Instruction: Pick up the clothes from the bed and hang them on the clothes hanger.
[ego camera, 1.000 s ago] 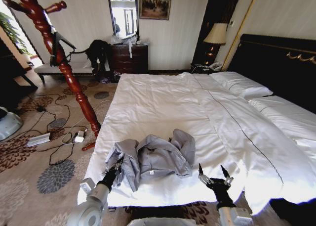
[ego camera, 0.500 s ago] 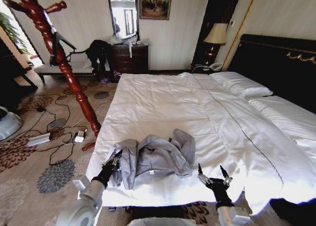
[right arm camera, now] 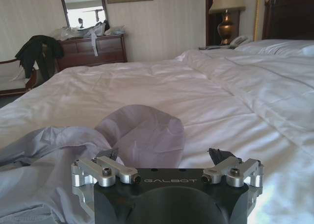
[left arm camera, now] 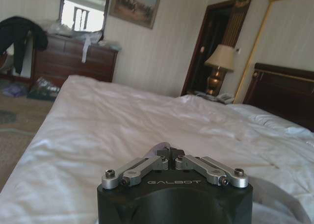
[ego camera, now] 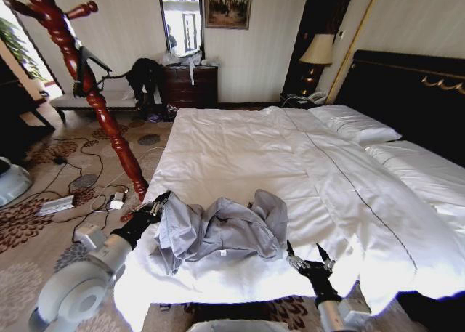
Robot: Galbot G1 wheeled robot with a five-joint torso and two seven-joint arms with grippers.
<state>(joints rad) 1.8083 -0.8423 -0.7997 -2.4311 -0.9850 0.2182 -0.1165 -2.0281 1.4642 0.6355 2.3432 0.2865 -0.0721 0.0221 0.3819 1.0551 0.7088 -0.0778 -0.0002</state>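
Note:
The clothes [ego camera: 221, 230], a light grey jacket, lie crumpled on the near part of the bed [ego camera: 240, 150], which has a white duvet. My left gripper [ego camera: 157, 203] is at the jacket's left edge by the bed's side and is shut on a fold of it; in the left wrist view its fingers [left arm camera: 170, 155] are pressed together. To the right of the jacket, my right gripper [ego camera: 305, 256] hovers open over the duvet. The right wrist view shows its spread fingers [right arm camera: 164, 156] just short of the jacket's hood [right arm camera: 142, 131]. A black clothes hanger [ego camera: 86, 62] hangs on the wooden coat stand [ego camera: 102, 107].
The coat stand rises from the carpet left of the bed, with cables and a power strip [ego camera: 57, 204] around its foot. A black garment heap [ego camera: 144, 74] lies on a bench by the dresser [ego camera: 190, 85]. Pillows [ego camera: 356, 125] and a dark headboard [ego camera: 407, 92] are on the right.
My left gripper has risen, lifting the jacket's left edge with it. The right gripper has shifted slightly toward the jacket.

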